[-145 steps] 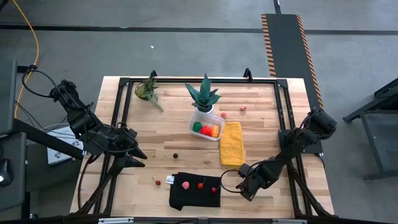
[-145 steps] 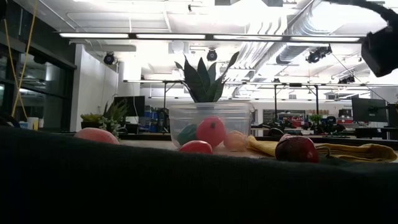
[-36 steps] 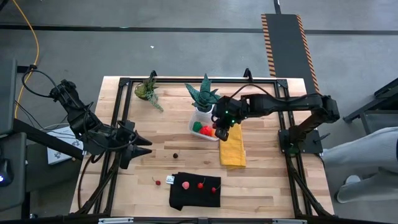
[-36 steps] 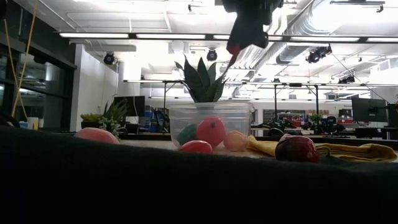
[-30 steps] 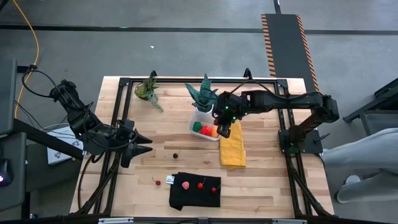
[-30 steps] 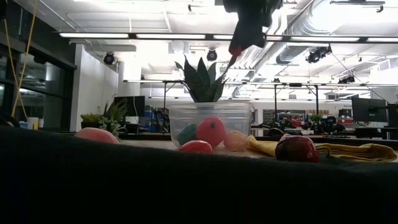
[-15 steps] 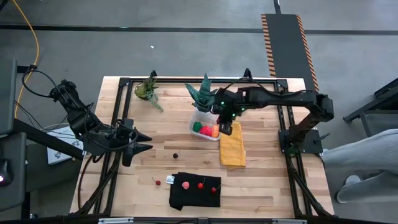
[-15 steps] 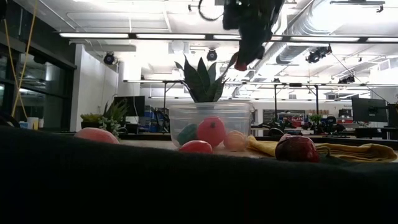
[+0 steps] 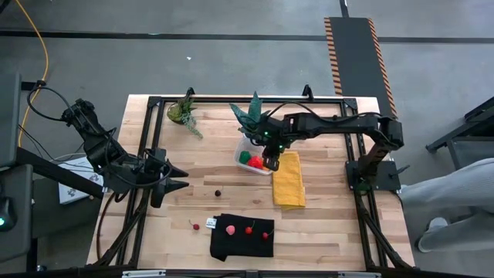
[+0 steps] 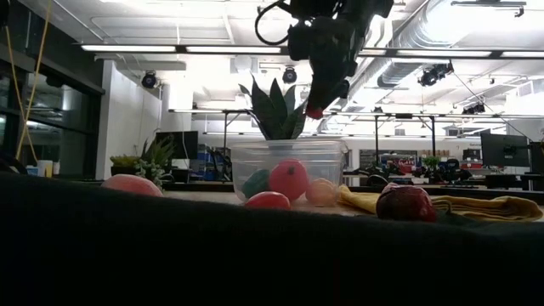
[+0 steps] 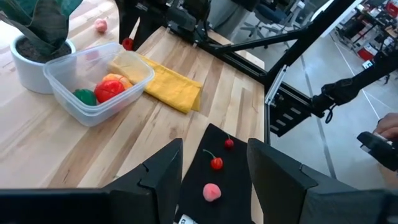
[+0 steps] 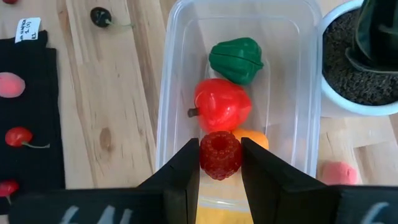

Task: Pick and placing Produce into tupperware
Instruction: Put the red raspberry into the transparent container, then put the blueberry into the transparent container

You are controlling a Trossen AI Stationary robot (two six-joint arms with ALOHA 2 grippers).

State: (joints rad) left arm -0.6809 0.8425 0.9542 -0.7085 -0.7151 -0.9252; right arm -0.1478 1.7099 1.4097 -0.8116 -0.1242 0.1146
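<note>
Right wrist view: the right tool (image 12: 219, 163) grips a red toy raspberry (image 12: 219, 154) above the clear plastic tupperware box's (image 12: 177, 93) six o'clock wall; released here, it may bounce onto the worktop (image 12: 118, 93). The left tool (image 11: 214, 163) waits part open, empty.

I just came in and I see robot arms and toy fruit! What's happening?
The right end effector is holding a red toy raspberry above the clear plastic box, not yet let go. Inside the box lie a green pepper, a red tomato and an orange piece. More toy fruit waits on the black cloth. The left end effector waits, open, over the table's left side.
</note>
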